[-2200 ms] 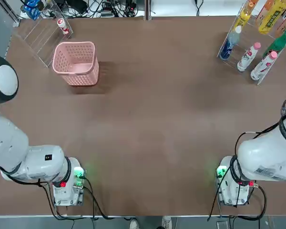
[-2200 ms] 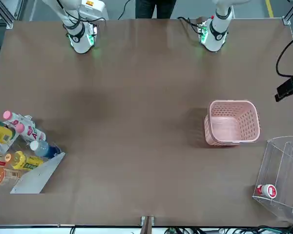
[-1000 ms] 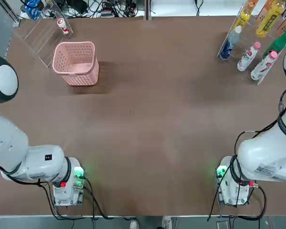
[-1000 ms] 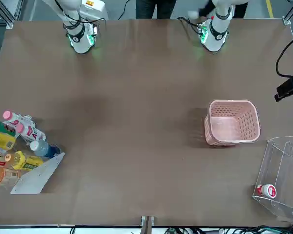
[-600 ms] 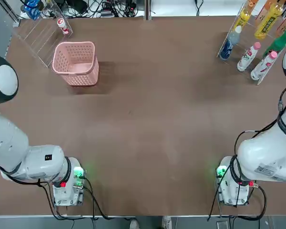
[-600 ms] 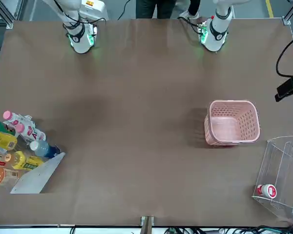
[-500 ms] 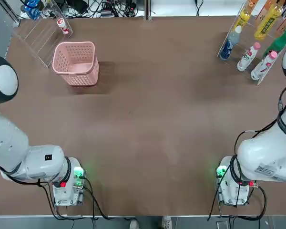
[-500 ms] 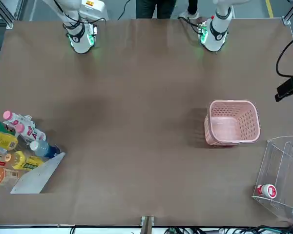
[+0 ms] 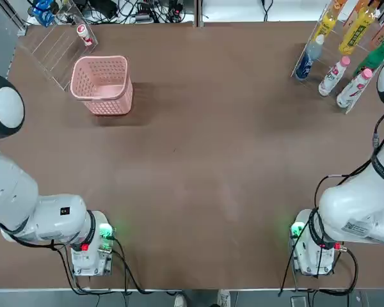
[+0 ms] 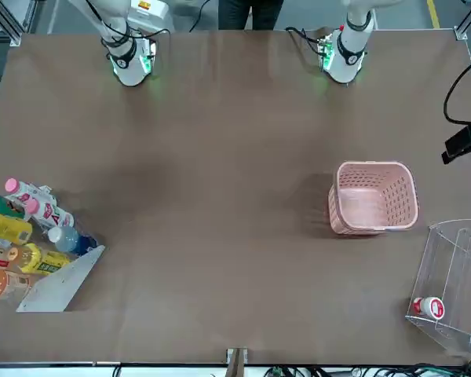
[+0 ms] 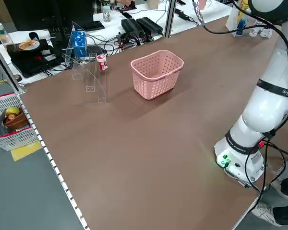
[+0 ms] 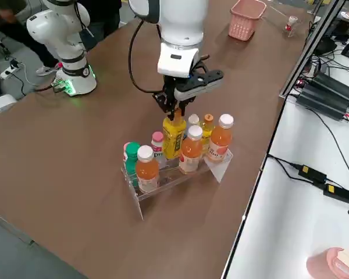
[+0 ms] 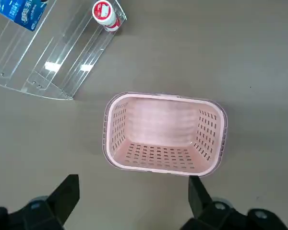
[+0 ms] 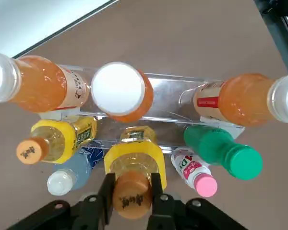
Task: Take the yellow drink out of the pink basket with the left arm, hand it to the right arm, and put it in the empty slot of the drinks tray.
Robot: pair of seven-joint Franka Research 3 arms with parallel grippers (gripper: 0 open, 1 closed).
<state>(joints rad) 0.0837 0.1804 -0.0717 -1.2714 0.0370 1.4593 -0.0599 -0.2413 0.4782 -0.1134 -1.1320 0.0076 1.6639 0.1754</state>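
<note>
The right gripper (image 12: 175, 106) is clamping the yellow bottle (image 12: 174, 135) by its cap, holding it upright to drop into the drinks rack's (image 12: 168, 174) middle slot, while the left gripper (image 13: 134, 196) is hanging open over the empty pink basket (image 13: 164, 133).

Lighting: even, bright, from overhead. Shadows: soft, short; a faint one beside the pink basket (image 9: 101, 84) on the matte brown table (image 9: 205, 160). Glare: white highlights on the clear acrylic box (image 13: 48, 62) and on the drinks tray (image 14: 168, 103). Green status lights glow at both arm bases. Focus: sharp throughout; no motion blur.
</note>
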